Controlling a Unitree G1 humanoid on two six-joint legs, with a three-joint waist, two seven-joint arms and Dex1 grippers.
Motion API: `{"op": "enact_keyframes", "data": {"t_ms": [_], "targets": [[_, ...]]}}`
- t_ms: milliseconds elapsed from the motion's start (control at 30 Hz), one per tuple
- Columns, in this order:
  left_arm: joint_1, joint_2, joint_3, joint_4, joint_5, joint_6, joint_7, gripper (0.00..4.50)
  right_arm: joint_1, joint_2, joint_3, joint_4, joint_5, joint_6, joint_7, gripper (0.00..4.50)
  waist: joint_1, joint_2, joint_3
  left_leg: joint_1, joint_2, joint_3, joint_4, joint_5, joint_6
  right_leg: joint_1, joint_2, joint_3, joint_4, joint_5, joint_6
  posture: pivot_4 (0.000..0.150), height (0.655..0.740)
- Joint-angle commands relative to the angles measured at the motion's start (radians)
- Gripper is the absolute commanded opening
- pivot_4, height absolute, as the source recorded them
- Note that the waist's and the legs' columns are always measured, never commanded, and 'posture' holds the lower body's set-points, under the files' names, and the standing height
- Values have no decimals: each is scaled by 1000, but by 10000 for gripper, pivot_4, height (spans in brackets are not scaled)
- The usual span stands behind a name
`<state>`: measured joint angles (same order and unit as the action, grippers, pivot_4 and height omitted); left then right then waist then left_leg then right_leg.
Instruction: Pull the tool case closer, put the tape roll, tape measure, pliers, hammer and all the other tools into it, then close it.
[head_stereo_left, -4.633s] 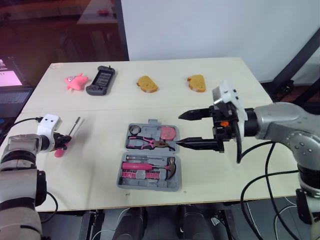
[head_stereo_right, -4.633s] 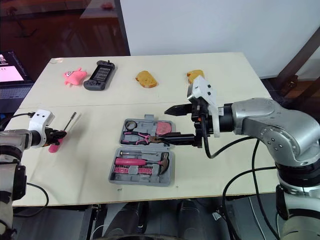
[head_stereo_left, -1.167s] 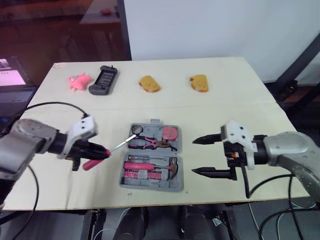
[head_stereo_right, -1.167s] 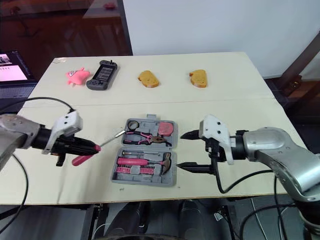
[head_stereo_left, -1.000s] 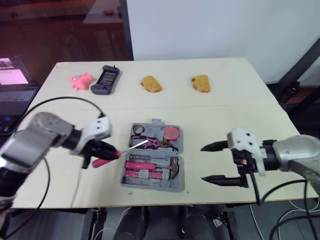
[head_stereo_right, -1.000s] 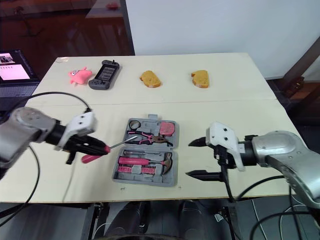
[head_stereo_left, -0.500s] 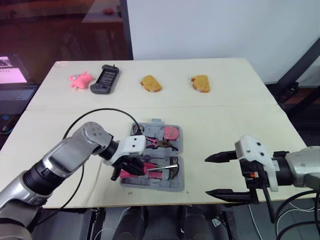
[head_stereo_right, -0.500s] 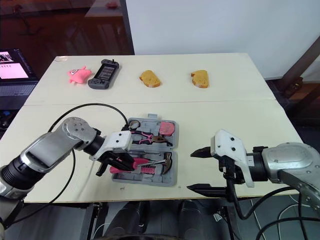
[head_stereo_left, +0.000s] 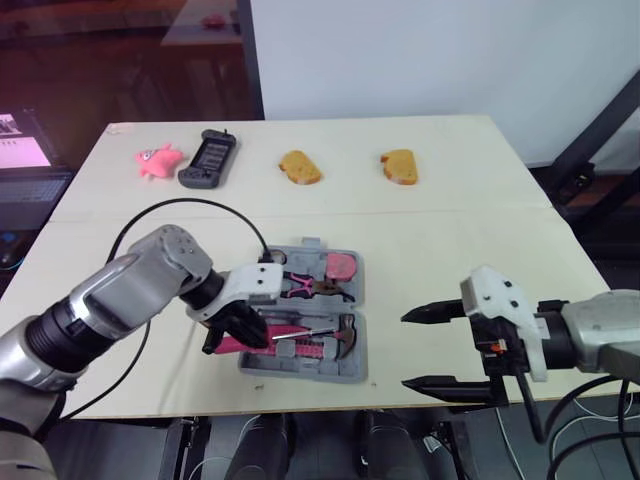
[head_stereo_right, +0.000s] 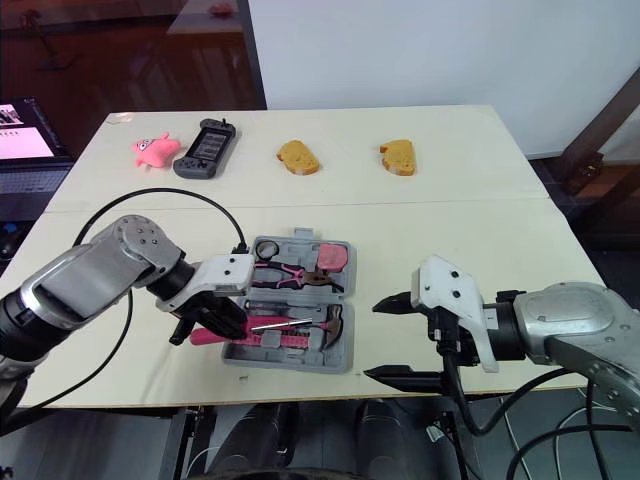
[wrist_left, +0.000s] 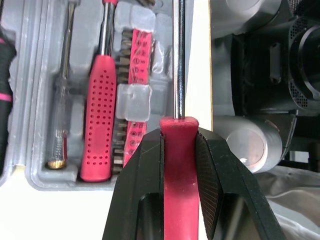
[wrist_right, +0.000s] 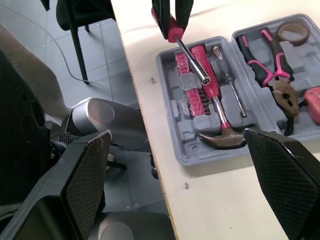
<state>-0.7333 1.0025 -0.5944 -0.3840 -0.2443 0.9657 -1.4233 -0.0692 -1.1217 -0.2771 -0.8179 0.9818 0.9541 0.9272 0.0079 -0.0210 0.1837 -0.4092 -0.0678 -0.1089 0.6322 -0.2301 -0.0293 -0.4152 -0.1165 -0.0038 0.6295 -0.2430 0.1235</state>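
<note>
While your left arm brought the screwdriver in, your right tool (head_stereo_left: 404, 350) backed away from the tool case (head_stereo_left: 300, 369) to the near right edge of the desk (head_stereo_left: 450, 230). It is spread wide open and has nothing in it.

Your left tool (wrist_left: 178, 143) is squeezed tight on the pink handle of the screwdriver (wrist_left: 178, 75). A few seconds ago that screwdriver was way out on the left of the desk. Now it hangs over the near half of the open case, with its metal tip pointing toward the hammer (head_stereo_left: 342, 333). I can't tell if it touches anything yet.

That near half also has a pink-handled hammer (wrist_left: 97, 125) and a thin little screwdriver (wrist_left: 62, 115) in it. The far half has the pliers (head_stereo_left: 310, 287), the tape measure (head_stereo_left: 342, 266) and the tape roll (head_stereo_right: 266, 248). So I think this is the last loose tool. Find its slot, lay it flat and let go. Then the case has to be shut.

At the far edge sit a pink toy (head_stereo_left: 155, 159), a black game controller (head_stereo_left: 208, 160) and two bread slices (head_stereo_left: 300, 167). They are not tools, so leave them.
</note>
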Motion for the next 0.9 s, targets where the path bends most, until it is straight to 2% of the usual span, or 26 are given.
{"op": "enact_keyframes", "data": {"t_ms": [33, 233, 467, 600, 900], "targets": [[1, 34, -9, -27, 16, -2, -14, 3715, -22, -12, 13, -3, 16, -6, -4, 45000, 1, 0, 0, 0, 0, 0, 0, 0, 0, 0, 0, 0, 0, 0, 0, 1500, 7400], [-49, 90, -92, -50, 87, -28, -82, 3714, -27, -26, 47, -5, 14, 2, 3, 45000, 5, -1, 1, 0, -1, 0, 1, 0, 0, 1, 0, 0, 0, 0, 0, 1500, 7400], [-146, 56, -190, -37, 163, -62, -160, 3714, 1, -44, 60, -24, 12, 5, -8, 45000, 4, -1, 1, 0, -1, 1, 2, 0, 0, 1, 0, -1, 0, -1, -1, 1500, 7400], [-158, -6, -218, 8, 251, -126, -101, 3714, 50, -53, 47, -45, 1, 8, -22, 45000, 4, -1, 1, 0, -1, 1, 1, 0, 0, 1, 0, -1, 0, 0, 0, 1500, 7400], [-182, -52, -192, -65, 242, 18, -94, 3714, 51, -41, 58, -47, 8, -8, -37, 45000, 3, -3, 2, 0, -1, 0, 2, 0, 0, 2, 0, -1, 1, 0, 1, 1500, 7400]]}}
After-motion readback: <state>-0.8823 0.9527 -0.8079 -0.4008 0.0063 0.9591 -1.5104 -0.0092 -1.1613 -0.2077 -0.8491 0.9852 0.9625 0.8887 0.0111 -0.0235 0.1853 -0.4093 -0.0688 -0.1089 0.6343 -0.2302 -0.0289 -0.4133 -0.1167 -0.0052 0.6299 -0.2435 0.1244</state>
